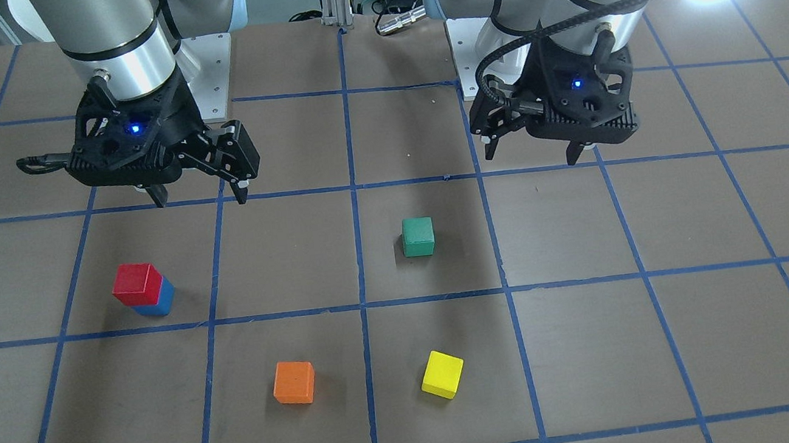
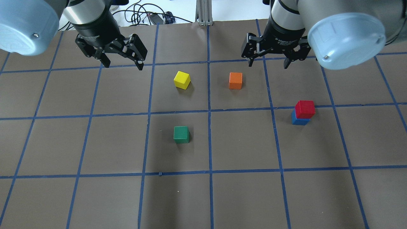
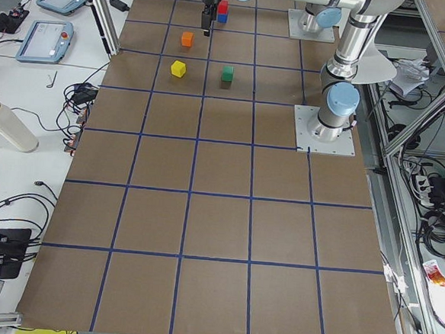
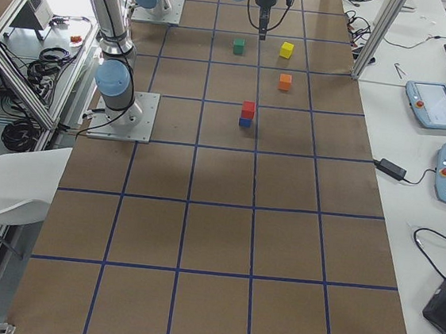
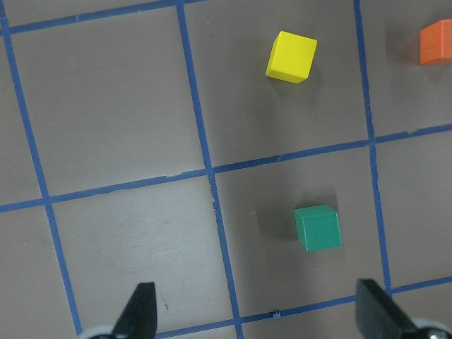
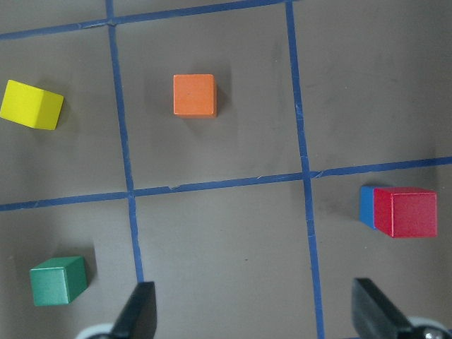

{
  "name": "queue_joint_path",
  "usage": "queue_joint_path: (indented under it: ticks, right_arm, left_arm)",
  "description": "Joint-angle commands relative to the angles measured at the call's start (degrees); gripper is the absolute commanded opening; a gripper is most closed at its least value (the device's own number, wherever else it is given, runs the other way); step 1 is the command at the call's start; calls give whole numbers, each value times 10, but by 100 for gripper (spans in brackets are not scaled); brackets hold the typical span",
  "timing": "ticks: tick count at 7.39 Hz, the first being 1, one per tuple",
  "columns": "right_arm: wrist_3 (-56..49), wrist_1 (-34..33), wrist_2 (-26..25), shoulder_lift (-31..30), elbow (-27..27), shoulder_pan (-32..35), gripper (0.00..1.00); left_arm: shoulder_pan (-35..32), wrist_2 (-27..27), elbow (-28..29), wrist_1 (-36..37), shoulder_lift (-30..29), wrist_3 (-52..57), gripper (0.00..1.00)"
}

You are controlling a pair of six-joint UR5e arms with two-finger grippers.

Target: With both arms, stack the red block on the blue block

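1. Sitting on top of the blue block (image 2: 298, 121), the red block (image 2: 305, 108) completes a two-cube stack on the table (image 2: 241, 197), well to the robot's right of the green block (image 2: 181, 134). The red cube is slightly offset, so a strip of blue shows beside it.
2. The right gripper (image 2: 268, 65) hangs raised on the stack's side of the green block. Its fingers are spread wide and empty, apart from both stacked cubes.
3. The left gripper (image 2: 123, 66) hangs raised on the green block's opposite side, fingers likewise spread with nothing between them.
4. The yellow block (image 2: 182, 79) lies beyond the green block, away from the robot, turned a little against the blue grid lines.
5. The orange block (image 2: 235, 80) also lies beyond the green block, but nearer the stack's side.
6. The green block stands alone, touching nothing.
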Motion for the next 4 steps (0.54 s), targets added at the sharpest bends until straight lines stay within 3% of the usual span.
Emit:
queue_joint_path:
  ticks: [1, 4]
  right_arm:
    - [4, 43, -5, 25, -53, -2, 98]
    - [-1, 55, -11, 20, -51, -21, 100]
  left_arm:
    - [-5, 0, -7, 6, 0, -12, 100]
    - [-1, 2, -21, 5, 17, -3, 100]
